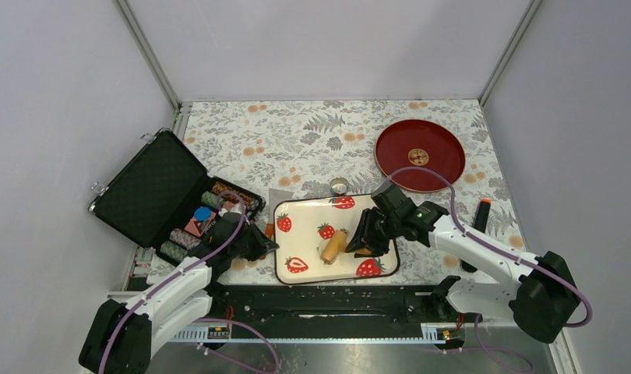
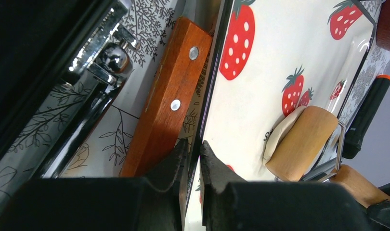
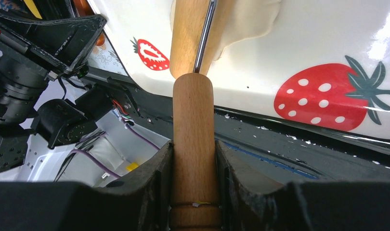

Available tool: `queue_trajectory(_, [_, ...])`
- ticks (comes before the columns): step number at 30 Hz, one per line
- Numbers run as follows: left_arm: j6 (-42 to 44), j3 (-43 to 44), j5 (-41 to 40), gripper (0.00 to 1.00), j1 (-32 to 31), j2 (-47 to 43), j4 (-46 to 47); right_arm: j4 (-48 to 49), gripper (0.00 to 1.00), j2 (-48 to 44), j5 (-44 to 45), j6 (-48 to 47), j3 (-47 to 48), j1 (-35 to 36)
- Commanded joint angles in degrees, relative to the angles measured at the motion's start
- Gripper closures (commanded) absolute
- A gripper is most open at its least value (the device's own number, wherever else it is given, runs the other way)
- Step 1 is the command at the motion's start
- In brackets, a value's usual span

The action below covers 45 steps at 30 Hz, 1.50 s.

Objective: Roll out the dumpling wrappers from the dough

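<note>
**Floral tabletop, roller resting on dough in the strawberry tray**

Grey walls enclose a table covered by a floral-patterned cloth (image 1: 297, 132). Near the front edge lies a white rectangular tray (image 1: 304, 210) printed with red strawberries. On it rests a tan wooden roller (image 1: 333, 245) with a thin metal frame. The dough (image 2: 278, 132), a pale-cream flattened sheet, is pressed under the roller's barrel and pokes out along its side.

The right gripper (image 1: 364, 238) is clenched on the roller's rounded wooden handle, with both dark fingers (image 3: 159, 178) tight against the wood. The left gripper (image 1: 259, 241) sits at the tray's left edge. Its jaws are almost together, pinching the tray's dark rim between them.

Just beside that rim, on the cloth, lies a reddish-brown wooden handle (image 2: 171, 91) with two metal rivets. An open black case (image 1: 153, 195) holding stacks of poker chips (image 1: 219, 204) stands at the left. A round red plate (image 1: 419, 154) with a gold centre sits at the far right. A small metal ring (image 1: 340, 185) stands just beyond the tray. A black tool with an orange tip (image 1: 481, 222) lies to the tray's right.
</note>
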Motion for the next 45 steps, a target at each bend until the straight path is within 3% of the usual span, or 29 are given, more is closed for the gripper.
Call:
queue_trajectory(1, [0.0, -0.7, -1.9, 1.0, 1.1, -1.0, 1.1, -5.2, 1.0, 2.2, 2.6, 0.4, -5.3, 0.0])
queue_trajectory(12, [-0.5, -2.1, -2.3, 1.0, 1.0, -1.2, 2.8, -5.0, 1.0, 5.3, 2.2, -0.2, -3.2, -2.6])
queue_trajectory(45, [-0.6, -2.8, -1.4, 1.0, 1.0, 0.1, 4.2, 0.5, 1.0, 14.1, -1.4, -5.0, -9.3, -7.9])
